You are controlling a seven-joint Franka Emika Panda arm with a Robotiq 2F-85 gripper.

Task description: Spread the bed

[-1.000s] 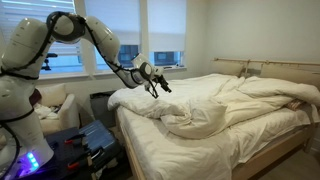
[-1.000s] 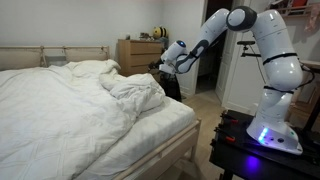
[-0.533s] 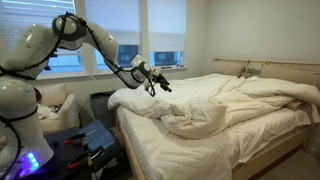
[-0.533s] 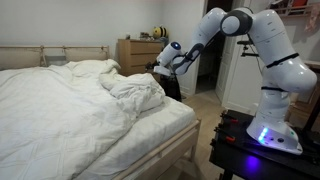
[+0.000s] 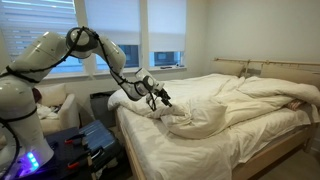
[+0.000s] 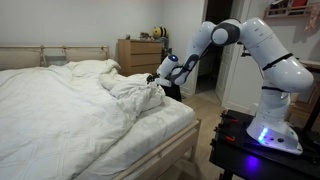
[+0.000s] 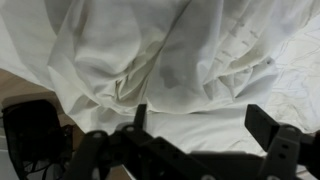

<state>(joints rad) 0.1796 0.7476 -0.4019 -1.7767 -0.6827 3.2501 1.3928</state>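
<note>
In an exterior view, a small white armchair (image 5: 58, 106) stands off the foot end of the bed (image 5: 190, 152), under the window (image 5: 165, 28). The white robot arm (image 5: 62, 52) rises beside the armchair and reaches down toward the bed. Its end effector (image 5: 158, 97) sits at the foot-end corner of the bed, right against the bunched edge of the white duvet (image 5: 225, 100). Whether it touches the cloth cannot be told from here. The duvet lies heaped and rumpled across the bed toward the pale wooden headboard (image 5: 275, 68), leaving a strip of white sheet bare along the near side.

In an exterior view taken from the opposite side, the headboard (image 6: 40, 55) is at the far left. The duvet (image 6: 70, 105) covers most of the bed (image 6: 150, 140), with a crumpled lump at the foot end. A wooden dresser (image 6: 138, 55) stands against the wall beyond the bed. The end effector (image 6: 161, 80) hangs just beside that lump, and the arm (image 6: 270, 60) stands off the foot of the bed.

In the wrist view, folds of duvet (image 7: 150, 50) fill the frame. The end effector (image 7: 202, 122) is spread, its dark fingers (image 7: 140, 117) standing well apart with nothing pinched between them.
</note>
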